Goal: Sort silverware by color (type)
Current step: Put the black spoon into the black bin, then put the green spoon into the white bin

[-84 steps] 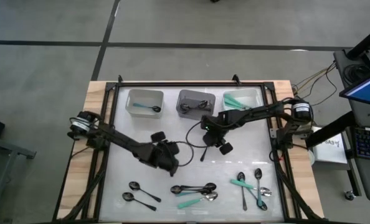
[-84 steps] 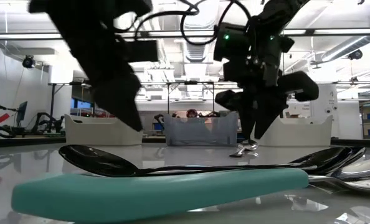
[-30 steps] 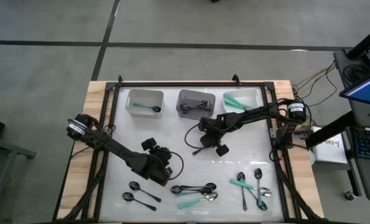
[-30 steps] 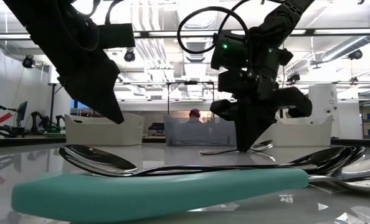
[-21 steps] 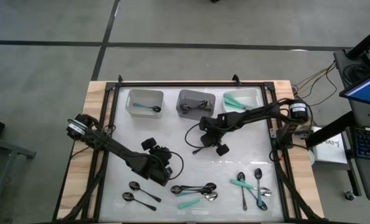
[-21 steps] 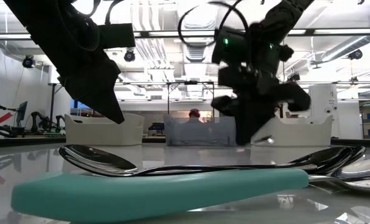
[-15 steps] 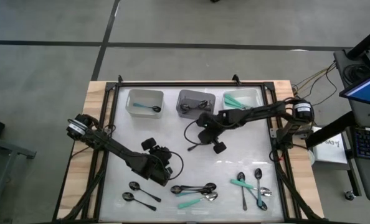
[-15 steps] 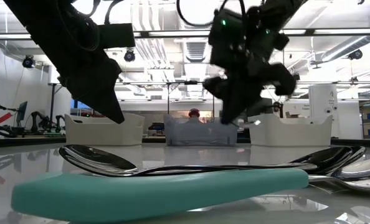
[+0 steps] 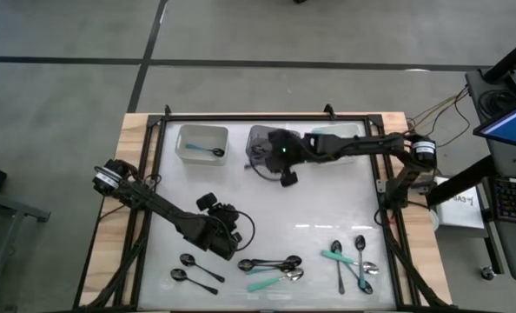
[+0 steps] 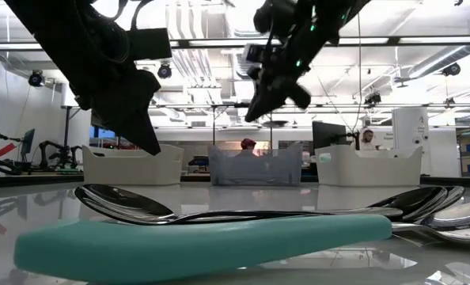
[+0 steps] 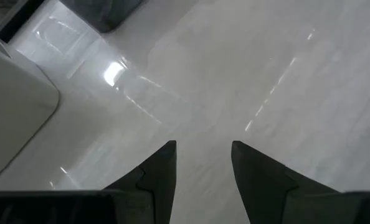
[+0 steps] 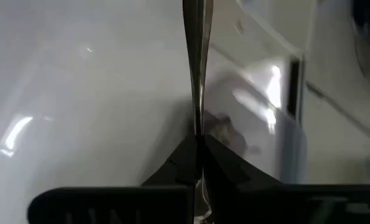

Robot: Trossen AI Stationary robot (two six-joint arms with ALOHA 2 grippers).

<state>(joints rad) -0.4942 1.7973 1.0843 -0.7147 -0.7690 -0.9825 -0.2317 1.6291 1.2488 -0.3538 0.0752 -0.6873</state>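
Observation:
My right gripper (image 9: 267, 155) hangs high over the grey middle bin (image 9: 260, 135) and is shut on a thin dark spoon (image 12: 197, 68); in the low view it shows up top (image 10: 255, 111). My left gripper (image 9: 226, 242) is open (image 11: 203, 149) above bare table, just far of two black spoons (image 9: 188, 261). A cluster of black and silver spoons (image 9: 271, 263) and a teal-handled one (image 9: 265, 283) lie flat near the near edge. More spoons (image 9: 353, 259) lie at the near right. The teal handle (image 10: 203, 241) fills the low view's foreground. My right gripper pinches the spoon's slim handle (image 12: 197, 121) between its two fingers, and the handle runs straight on past the fingertips. The spoon is lifted clear of the table, over the grey bin's edge (image 12: 292, 118). Its bowl end lies outside the wrist view.
Three bins stand along the far edge: a white one on the left (image 9: 202, 143) holding a teal-handled spoon, the grey one, and a white one on the right (image 9: 340, 137) holding teal handles. The table's middle (image 9: 327, 200) is bare. A person shows far behind the bins (image 10: 247, 145).
My right gripper has risen from the table's middle with the spoon, lifting it clear, and swung toward the far edge and left until it hangs over the grey bin.

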